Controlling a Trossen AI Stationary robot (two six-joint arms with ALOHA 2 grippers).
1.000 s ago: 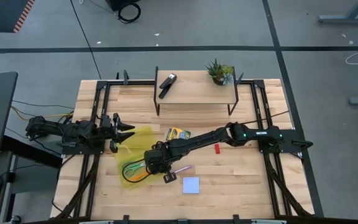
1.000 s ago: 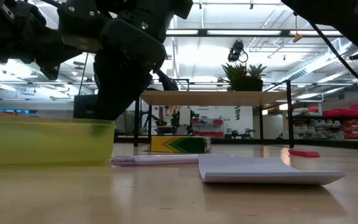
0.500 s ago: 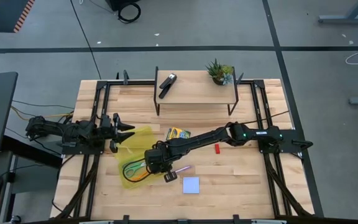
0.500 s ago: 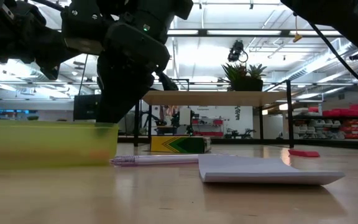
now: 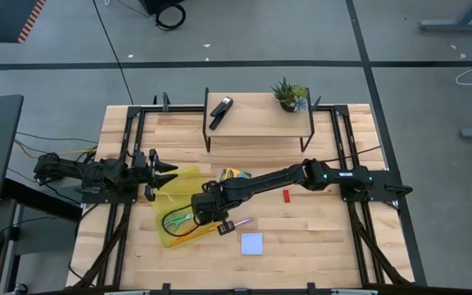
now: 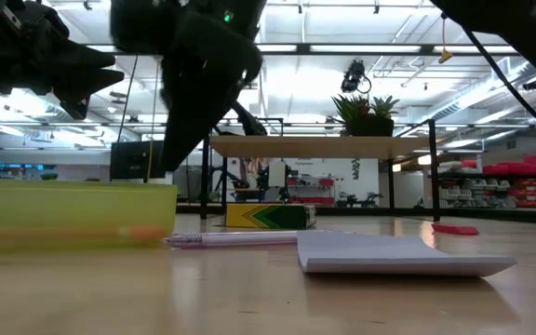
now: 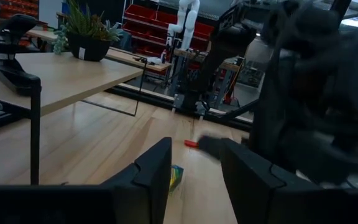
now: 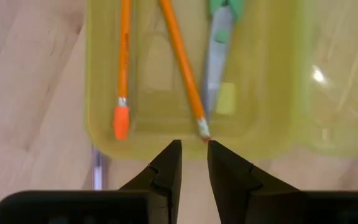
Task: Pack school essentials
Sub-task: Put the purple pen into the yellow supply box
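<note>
Count on the wooden table (image 5: 318,238): one translucent yellow case (image 5: 179,215) with its lid hinged open, one crayon box (image 5: 234,174), one red block (image 5: 286,195), one pale blue note pad (image 5: 251,244), one pale purple pen (image 5: 238,223).

Inside the case: two orange pencils (image 8: 182,62) lying lengthwise, one with its orange eraser end (image 8: 121,121) near the case wall, and one pair of green-handled scissors (image 8: 219,43) beside them. Also one small pale yellow piece (image 8: 225,99) next to the scissor blades; cannot tell what it is.

Right gripper (image 5: 210,210): reaches across the table and hangs over the near end of the case. Its two fingers (image 8: 166,167) stand with a narrow gap between them and nothing in that gap. Not touching the pencils.

Left gripper (image 5: 169,174): waits at the far left edge of the case, by the lid. Two fingers (image 7: 157,168) spread apart, nothing between them.

Pen lies just beside the case, between it and the note pad. Crayon box sits behind the case toward the raised shelf (image 5: 256,119). Red block lies apart, right of the crayon box.

On the shelf: one black stapler (image 5: 220,109) and one potted plant (image 5: 288,94).
</note>
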